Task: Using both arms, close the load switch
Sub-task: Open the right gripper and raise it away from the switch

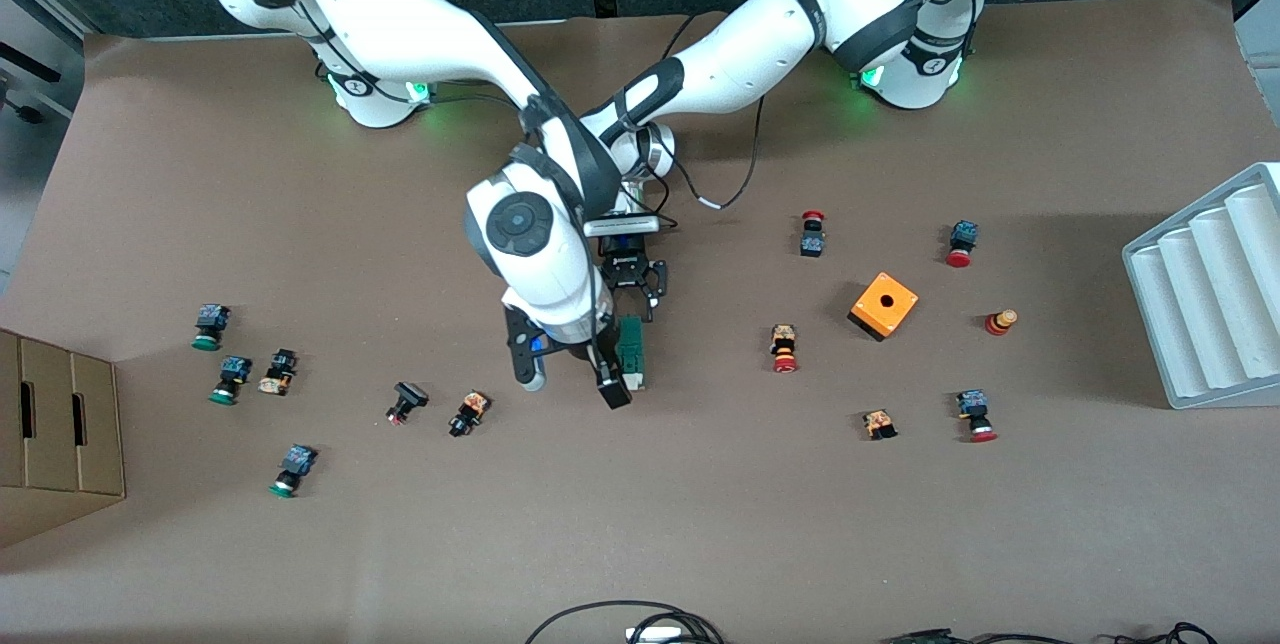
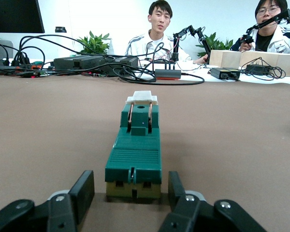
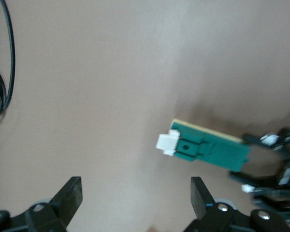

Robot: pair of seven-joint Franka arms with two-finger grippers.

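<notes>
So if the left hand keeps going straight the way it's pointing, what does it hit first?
The load switch. The left hand is low at the table, fingers open on each side of the switch's near end, so going straight would take the green body between them.

No text, label, brand, number or sign can be read on anything here; the small marks on the arm bases are too faint to make out
</notes>
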